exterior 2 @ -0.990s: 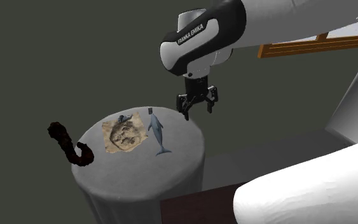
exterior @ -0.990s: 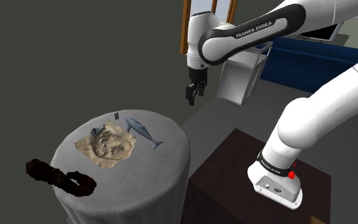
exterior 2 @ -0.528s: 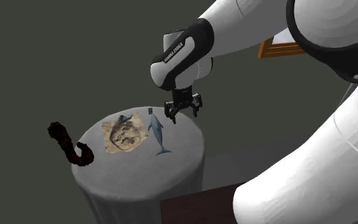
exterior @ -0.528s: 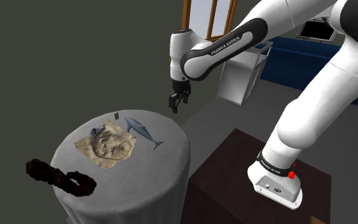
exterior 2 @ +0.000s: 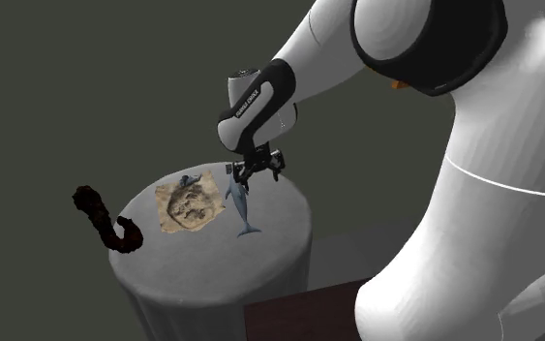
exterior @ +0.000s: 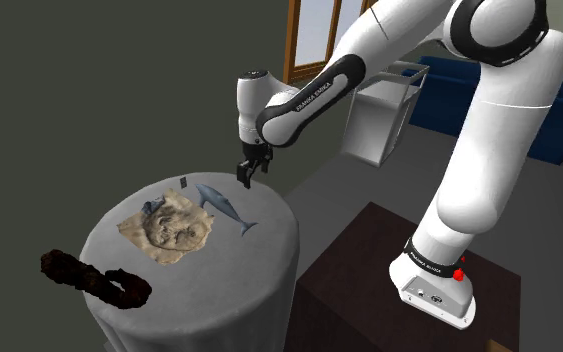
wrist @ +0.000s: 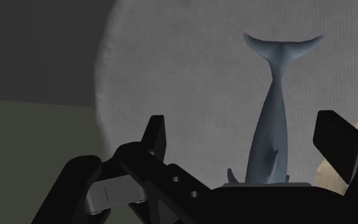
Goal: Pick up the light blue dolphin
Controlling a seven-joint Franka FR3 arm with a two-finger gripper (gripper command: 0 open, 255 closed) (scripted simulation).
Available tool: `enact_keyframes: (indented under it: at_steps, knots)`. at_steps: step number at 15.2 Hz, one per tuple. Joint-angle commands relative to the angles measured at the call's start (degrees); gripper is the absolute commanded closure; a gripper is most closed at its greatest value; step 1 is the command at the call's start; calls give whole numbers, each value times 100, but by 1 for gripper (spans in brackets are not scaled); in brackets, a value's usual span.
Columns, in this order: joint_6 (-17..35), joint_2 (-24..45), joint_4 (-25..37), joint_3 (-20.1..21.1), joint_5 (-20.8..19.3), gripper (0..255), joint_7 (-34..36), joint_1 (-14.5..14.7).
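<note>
Our all-black 2-finger end effector (wrist: 243,124) is spread wide, gripping nothing, hanging above the round grey tabletop (wrist: 184,63). Just beneath lies the slim light blue dolphin figure (wrist: 271,133), flat, head under the end effector, tail pointing away. Its long axis crosses the closing line of the 2 fingers (wrist: 154,137), off-centre toward 1 of them; we reckon a small sideways nudge, then straight down.

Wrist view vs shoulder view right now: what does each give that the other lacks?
Wrist: open fingers standing apart, dolphin ahead between them, untouched. Shoulder: dark twisted rope shape sticking out past the table edge, the stand, the white arm. Both: grey-blue dolphin lying on the round grey table, gripper above it, tan lumpy piece beside it.
</note>
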Motion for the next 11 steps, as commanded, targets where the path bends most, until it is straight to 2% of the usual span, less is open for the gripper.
enact_keyframes:
  at_steps: [1, 6, 11]
  knots:
    - [168, 482, 336, -28, -277, 0, 250, 71]
    - [356, 1584, 1321, -197, -813, 0, 712, 358]
    - [379, 2672, 2502, -404, -1142, 0, 973, 690]
